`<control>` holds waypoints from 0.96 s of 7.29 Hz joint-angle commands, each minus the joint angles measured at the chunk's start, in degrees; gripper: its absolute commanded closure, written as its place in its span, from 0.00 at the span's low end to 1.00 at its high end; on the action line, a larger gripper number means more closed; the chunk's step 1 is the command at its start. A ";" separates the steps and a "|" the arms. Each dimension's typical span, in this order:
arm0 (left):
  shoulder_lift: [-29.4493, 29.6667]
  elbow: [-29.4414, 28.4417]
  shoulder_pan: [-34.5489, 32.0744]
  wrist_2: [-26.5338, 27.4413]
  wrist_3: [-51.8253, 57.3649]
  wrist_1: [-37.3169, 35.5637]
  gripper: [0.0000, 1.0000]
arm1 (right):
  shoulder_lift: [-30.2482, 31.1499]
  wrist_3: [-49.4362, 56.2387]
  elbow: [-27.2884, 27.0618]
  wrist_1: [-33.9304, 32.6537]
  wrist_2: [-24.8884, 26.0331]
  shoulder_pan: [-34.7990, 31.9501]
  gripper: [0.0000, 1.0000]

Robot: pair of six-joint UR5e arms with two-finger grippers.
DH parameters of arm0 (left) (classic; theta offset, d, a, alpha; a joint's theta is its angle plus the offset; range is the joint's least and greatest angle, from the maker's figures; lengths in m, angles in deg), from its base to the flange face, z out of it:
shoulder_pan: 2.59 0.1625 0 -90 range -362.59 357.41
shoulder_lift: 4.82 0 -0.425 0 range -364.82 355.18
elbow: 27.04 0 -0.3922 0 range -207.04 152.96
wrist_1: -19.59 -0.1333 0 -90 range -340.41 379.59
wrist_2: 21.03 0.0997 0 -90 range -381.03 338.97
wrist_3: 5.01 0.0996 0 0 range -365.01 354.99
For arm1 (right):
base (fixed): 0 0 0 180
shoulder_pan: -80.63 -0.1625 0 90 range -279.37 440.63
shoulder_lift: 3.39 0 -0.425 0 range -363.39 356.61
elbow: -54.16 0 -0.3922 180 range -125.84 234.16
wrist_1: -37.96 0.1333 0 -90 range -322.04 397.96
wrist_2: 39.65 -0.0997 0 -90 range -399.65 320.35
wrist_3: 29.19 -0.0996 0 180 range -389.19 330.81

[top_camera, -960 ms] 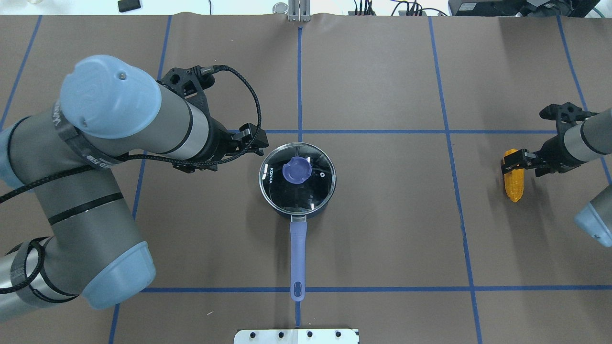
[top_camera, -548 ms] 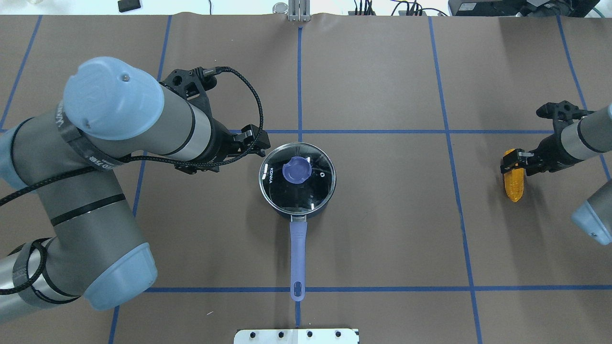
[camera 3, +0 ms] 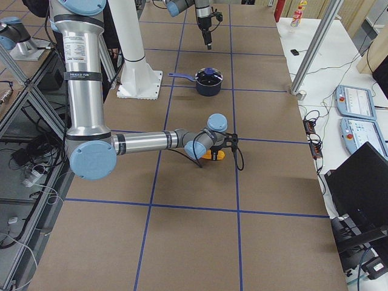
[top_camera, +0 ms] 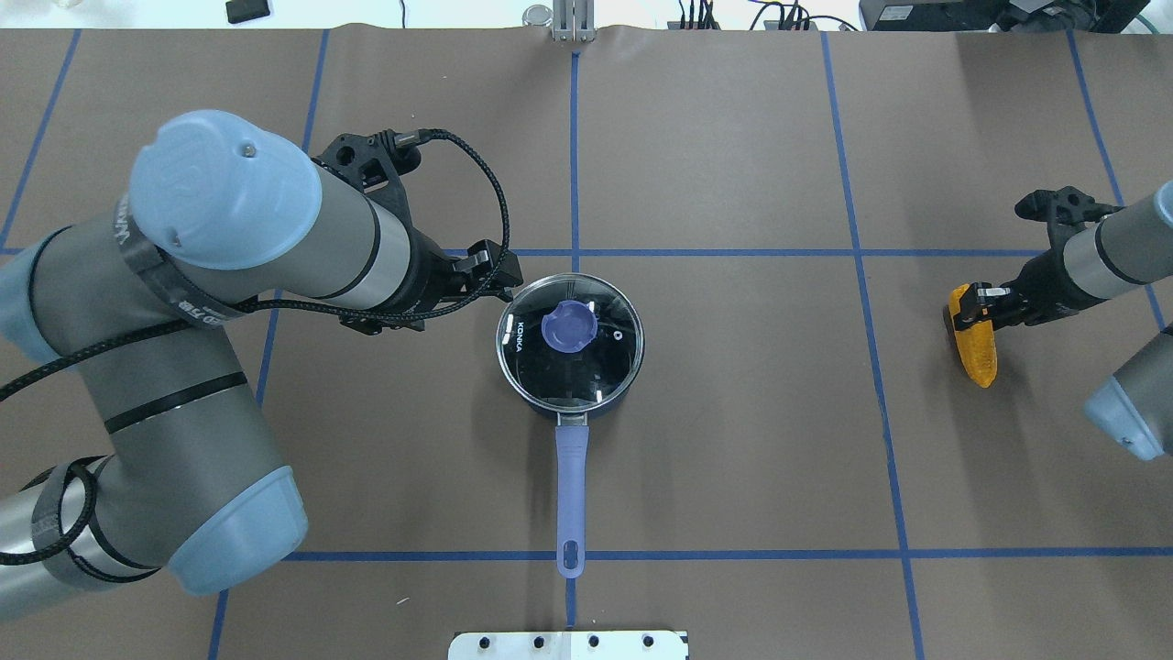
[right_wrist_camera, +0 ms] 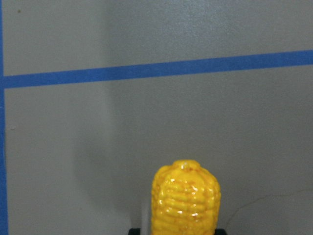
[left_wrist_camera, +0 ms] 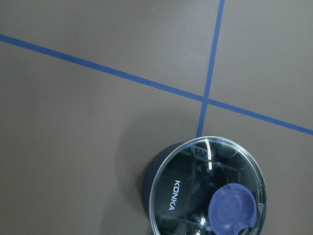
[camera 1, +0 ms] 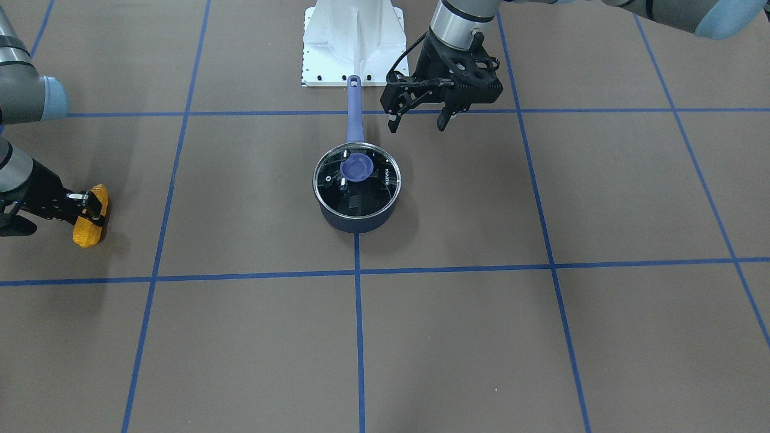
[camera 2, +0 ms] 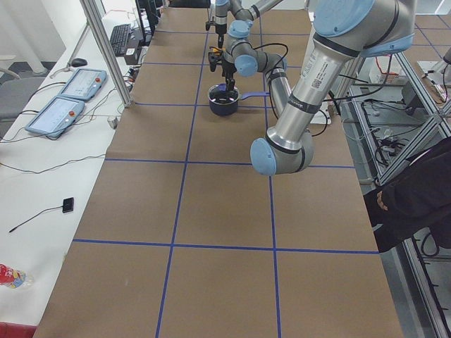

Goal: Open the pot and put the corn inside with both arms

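The pot (top_camera: 605, 396) stands mid-table with its glass lid (top_camera: 586, 371) and blue knob (top_camera: 569, 327) on, and its lavender handle (top_camera: 570, 486) points toward the robot. It also shows in the front view (camera 1: 356, 221) and the left wrist view (left_wrist_camera: 161, 196). My left gripper (top_camera: 502, 275) is open and empty, just left of the lid's rim and above table level (camera 1: 417, 124). My right gripper (top_camera: 970, 307) is shut on one end of the orange-yellow corn (top_camera: 977, 353), far right of the pot, low over the table. The corn also shows in the front view (camera 1: 84, 231) and the right wrist view (right_wrist_camera: 186, 200).
The white base plate (top_camera: 568, 644) lies just beyond the handle's tip. Blue tape lines (top_camera: 733, 252) grid the brown table. My left arm's large elbow (top_camera: 220, 192) hangs over the table's left half. Tablets (camera 2: 74, 84) lie on a side bench.
My left gripper has stayed in place by the lid's rim. My right gripper has moved left toward the pot with the corn in it.
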 commanded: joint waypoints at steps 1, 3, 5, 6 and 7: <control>1.81 -2.33 0.47 0.09 -0.09 0.00 0.02 | -0.74 0.00 -0.13 -0.15 -1.16 0.00 0.69; 6.27 -7.57 2.06 2.72 -1.05 0.09 0.02 | -2.49 -0.09 -0.39 -1.37 -2.82 -1.13 0.69; 10.40 -12.41 2.23 2.90 -0.97 -0.08 0.02 | -5.22 -0.09 -0.57 -5.24 -5.20 -3.42 0.69; 12.78 -15.66 2.23 2.90 -0.88 -0.17 0.02 | -5.58 -0.09 -0.57 -5.33 -5.90 -3.86 0.69; 14.19 -18.13 2.32 2.90 -0.27 -0.17 0.02 | -5.75 -0.09 -0.66 -5.42 -6.17 -4.21 0.69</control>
